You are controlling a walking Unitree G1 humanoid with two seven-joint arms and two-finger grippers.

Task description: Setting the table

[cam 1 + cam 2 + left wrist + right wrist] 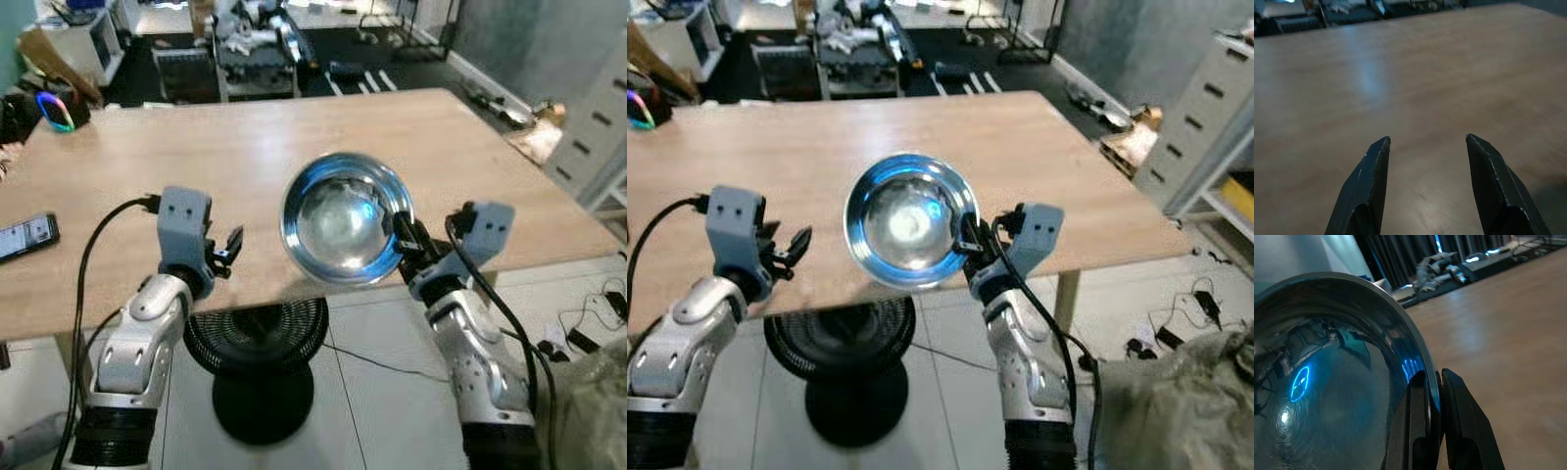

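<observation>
The wooden table (245, 157) lies bare from its near edge out to 12 o'clock, open for either pincer to pass. A phone (24, 236) sits at the table's 9 o'clock edge, and a steel bowl (343, 217), pinched at its rim by the right pincer (404, 238), hangs over the near edge, blocking the way at about 1 o'clock.

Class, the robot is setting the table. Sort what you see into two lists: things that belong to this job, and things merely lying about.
Part of the job:
- shiny round steel bowl, pinched at its rim by the right gripper
- light wooden table
- left gripper, open above the table's near edge

Lying about:
- black phone on the table's left side
- black round fan on the floor beneath
</observation>
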